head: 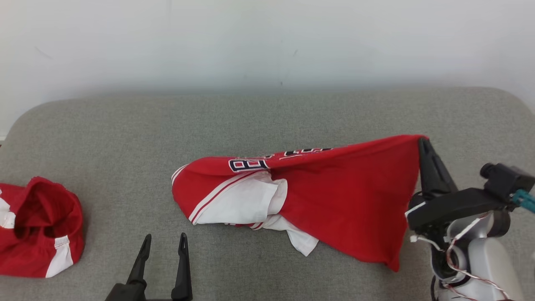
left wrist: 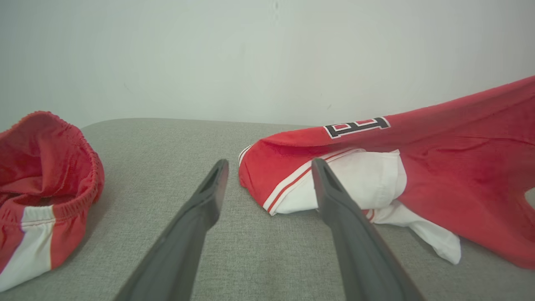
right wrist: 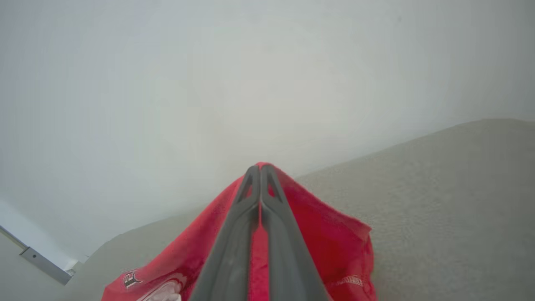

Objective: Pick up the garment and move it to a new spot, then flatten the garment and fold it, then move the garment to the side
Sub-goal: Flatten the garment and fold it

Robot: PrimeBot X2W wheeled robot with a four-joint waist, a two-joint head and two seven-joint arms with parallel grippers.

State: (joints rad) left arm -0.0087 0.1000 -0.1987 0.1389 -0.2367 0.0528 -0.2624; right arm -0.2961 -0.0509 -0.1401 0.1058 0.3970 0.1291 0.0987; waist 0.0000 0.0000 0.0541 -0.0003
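Left gripper [head: 165, 236] hangs spread above grey cushion [head: 250, 121], right gripper [head: 423, 144] pinching the garment [head: 342, 196] by its raised edge.

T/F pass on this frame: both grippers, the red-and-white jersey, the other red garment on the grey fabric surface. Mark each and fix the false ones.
1. The right gripper is shut on an edge of the red-and-white jersey, holding that end up off the grey fabric surface. True.
2. The left gripper grips the jersey's other end. False: its fingers are spread open, apart from the jersey, and hold nothing.
3. The jersey lies flat and neatly folded. False: it is bunched, with white fabric spilling out and one end raised.
4. A second red-and-white garment sits crumpled at the surface's left edge. True.
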